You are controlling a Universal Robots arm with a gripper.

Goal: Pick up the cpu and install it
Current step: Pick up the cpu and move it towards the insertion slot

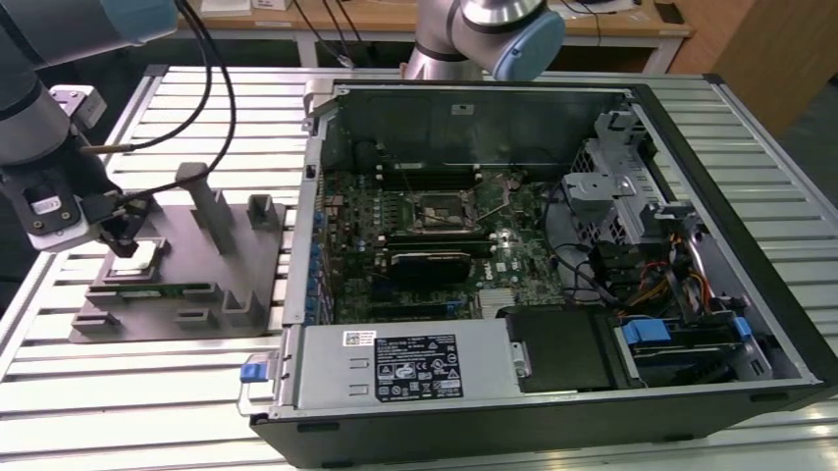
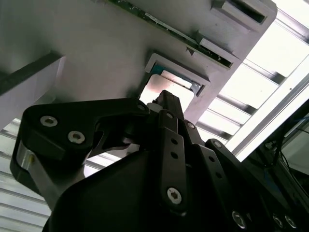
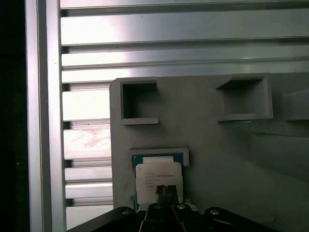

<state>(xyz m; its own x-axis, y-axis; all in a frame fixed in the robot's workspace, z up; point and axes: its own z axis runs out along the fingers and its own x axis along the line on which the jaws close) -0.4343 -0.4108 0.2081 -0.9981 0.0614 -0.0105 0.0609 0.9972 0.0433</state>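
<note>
- The claw (image 1: 121, 241) hangs over the grey fixture (image 1: 151, 319) at the exterior view's left of the bench (image 1: 131, 392), well apart from the open computer case (image 1: 392, 432).
- The cpu (image 3: 158, 173) lies flat in its shallow nest on that fixture, silvery top up. In the first wrist view the fingertips sit right above one edge of it.
- The claw's fingers look drawn narrow, tips almost together, and they grip nothing.
- Risk: a claw this narrow cannot straddle the chip, and pressing down on it could scratch the lid or jam it in the nest.
- Risk: the nest walls hug the chip closely, so an off-centre grasp may catch a wall, tilt the chip or let it slip free.
- Risk: a chip carried crooked would likely seat badly in the socket (image 1: 439, 206) on the motherboard.
</note>
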